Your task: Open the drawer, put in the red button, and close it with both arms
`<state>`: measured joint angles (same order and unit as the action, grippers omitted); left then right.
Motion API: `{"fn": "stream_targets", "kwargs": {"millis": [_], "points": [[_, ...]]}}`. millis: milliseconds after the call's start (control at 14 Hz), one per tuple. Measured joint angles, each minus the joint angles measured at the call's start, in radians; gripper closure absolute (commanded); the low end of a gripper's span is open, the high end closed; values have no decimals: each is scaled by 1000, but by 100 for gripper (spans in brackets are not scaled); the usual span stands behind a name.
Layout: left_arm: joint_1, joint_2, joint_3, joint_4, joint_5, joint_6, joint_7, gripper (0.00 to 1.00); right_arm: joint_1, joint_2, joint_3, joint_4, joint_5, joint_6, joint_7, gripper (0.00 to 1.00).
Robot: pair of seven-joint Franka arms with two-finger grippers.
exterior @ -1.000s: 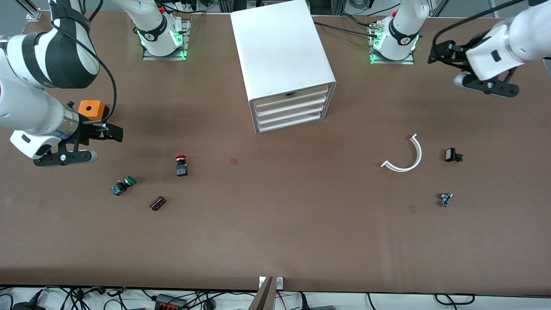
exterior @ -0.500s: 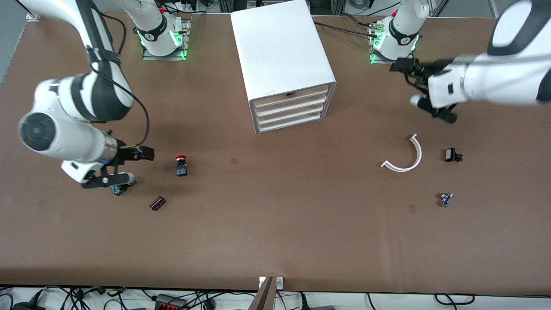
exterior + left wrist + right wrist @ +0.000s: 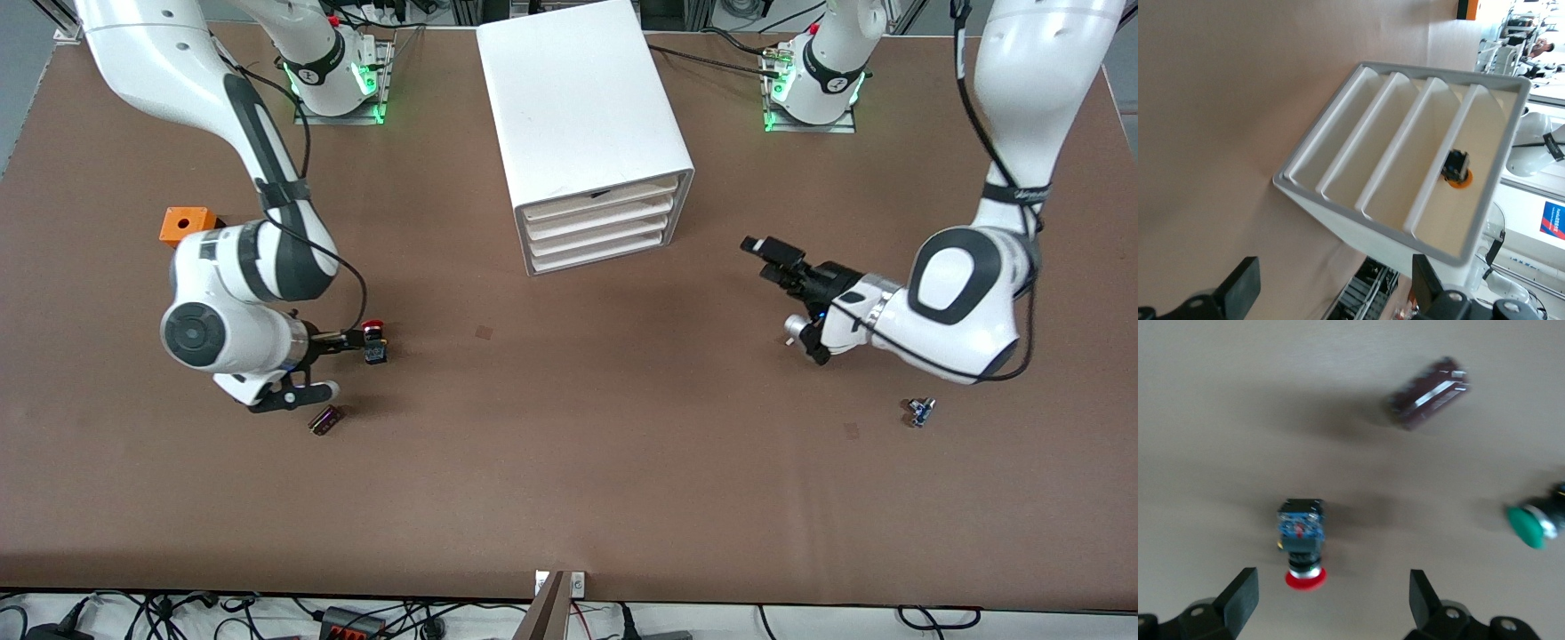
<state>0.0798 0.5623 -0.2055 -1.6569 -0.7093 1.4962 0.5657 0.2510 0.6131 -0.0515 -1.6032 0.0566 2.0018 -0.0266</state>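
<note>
The red button (image 3: 374,343) lies on its side on the table toward the right arm's end; in the right wrist view (image 3: 1301,543) its red cap points at the gripper. My right gripper (image 3: 352,340) is low beside it, open and empty (image 3: 1331,600), with the button just ahead of the gap. The white cabinet (image 3: 587,133) has all four fronts shut; the drawer (image 3: 597,214) is second from its top. My left gripper (image 3: 766,258) is open and empty (image 3: 1331,300), points at the cabinet front and is well apart from the drawer (image 3: 1418,147).
An orange box (image 3: 188,224) stands toward the right arm's end. A dark maroon block (image 3: 325,420) lies nearer the front camera than the red button. A green button (image 3: 1531,523) lies beside my right gripper. A small blue part (image 3: 920,411) lies toward the left arm's end.
My right gripper has swung down from near the orange box to the red button. My left gripper has come down from the table's end to in front of the cabinet.
</note>
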Motion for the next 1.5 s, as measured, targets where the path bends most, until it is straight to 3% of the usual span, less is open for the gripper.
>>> {"fn": "stream_targets", "kwargs": {"millis": [214, 429, 571, 786, 929, 1071, 1143, 1214, 1429, 1500], "points": [[-15, 12, -52, -117, -158, 161, 118, 1, 33, 43, 0, 3, 0, 37, 1, 0], [-23, 11, -122, -264, -280, 272, 264, 25, 35, 65, -1, 5, 0, 40, 1, 0], [-23, 10, -147, -306, -302, 279, 300, 38, 43, 75, 0, 5, 0, 40, 1, 0], [-23, 7, -180, -335, -304, 279, 336, 43, 62, 88, 0, 5, 0, 38, 1, 0], [-22, 7, -183, -362, -304, 280, 365, 52, 58, 99, -4, 4, 0, 37, 1, 0], [-22, 8, -184, -388, -305, 280, 379, 74, 50, 108, -6, -3, 0, 36, 1, 0], [-22, 8, -186, -393, -306, 280, 382, 87, 49, 111, -7, -6, 0, 35, 1, 14], [-22, 8, -188, -394, -306, 280, 383, 94, 50, 112, -6, -7, 0, 30, 1, 30], [-22, 7, -194, -391, -312, 276, 402, 96, 52, 112, -6, -7, 0, 13, 1, 83], [-22, 7, -195, -388, -313, 276, 407, 96, 52, 112, -6, -7, 0, 13, 1, 96]]}}
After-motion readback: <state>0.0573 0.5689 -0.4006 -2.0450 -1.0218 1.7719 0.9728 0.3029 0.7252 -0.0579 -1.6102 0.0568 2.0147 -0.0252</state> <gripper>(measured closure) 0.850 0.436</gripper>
